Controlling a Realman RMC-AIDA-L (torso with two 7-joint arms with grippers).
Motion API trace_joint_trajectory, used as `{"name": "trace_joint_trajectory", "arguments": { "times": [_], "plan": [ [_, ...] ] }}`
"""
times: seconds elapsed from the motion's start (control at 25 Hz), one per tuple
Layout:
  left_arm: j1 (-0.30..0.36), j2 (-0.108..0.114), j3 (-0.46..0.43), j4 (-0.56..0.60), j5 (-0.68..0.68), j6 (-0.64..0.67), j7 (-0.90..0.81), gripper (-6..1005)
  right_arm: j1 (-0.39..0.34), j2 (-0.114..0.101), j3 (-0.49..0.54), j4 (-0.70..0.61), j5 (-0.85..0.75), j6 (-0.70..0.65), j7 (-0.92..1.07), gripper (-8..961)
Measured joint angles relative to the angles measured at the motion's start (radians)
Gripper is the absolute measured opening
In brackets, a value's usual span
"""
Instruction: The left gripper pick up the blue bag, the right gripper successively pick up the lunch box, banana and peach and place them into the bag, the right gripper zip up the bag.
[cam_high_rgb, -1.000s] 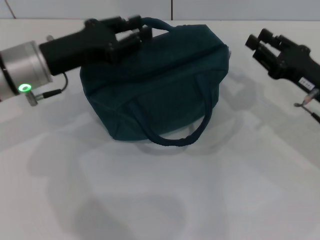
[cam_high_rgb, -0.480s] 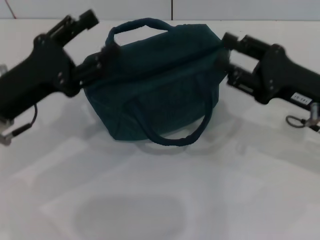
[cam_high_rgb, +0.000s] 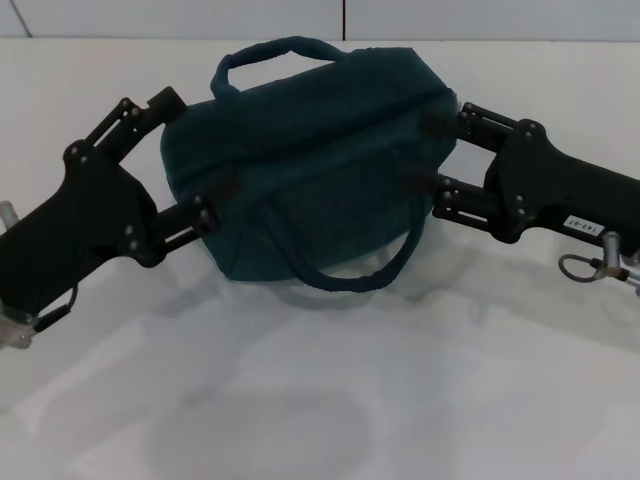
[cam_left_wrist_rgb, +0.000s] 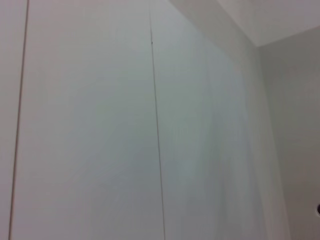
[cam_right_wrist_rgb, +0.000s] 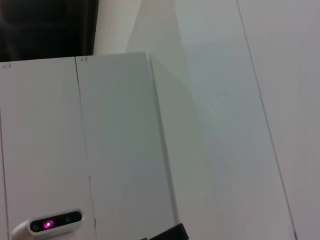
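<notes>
Blue bag (cam_high_rgb: 310, 160) sits closed at 12 o'clock on the table (cam_high_rgb: 320, 400), left gripper (cam_high_rgb: 185, 160) at 9 and right gripper (cam_high_rgb: 435, 155) at 3 spread wide against its ends, gripping nothing; task looks unfinished, next move: left gripper further in over the bag's end.

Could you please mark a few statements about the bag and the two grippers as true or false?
1. The blue bag sits on the white table with both handles visible. True.
2. The left gripper is at the bag's left end, its fingers spread apart. True.
3. The right gripper is parked far from the bag. False: it is against the bag's right end.
4. A banana lies on the table in front of the bag. False: no fruit is visible there.
5. The bag hangs in the air from its handle. False: it rests on the table.
</notes>
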Motion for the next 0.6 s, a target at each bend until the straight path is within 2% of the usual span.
{"name": "trace_joint_trajectory", "arguments": {
  "times": [0.2,0.6],
  "plan": [
    [-0.008,0.006,0.003,0.004,0.018,-0.006,-0.024,879,-0.012,0.010,0.037,0.003,-0.023,0.003,-0.003,684],
    [-0.039,0.013,0.004,0.006,0.087,-0.008,-0.023,876,-0.014,0.014,0.043,-0.001,-0.029,0.009,-0.003,684]
  ]
}}
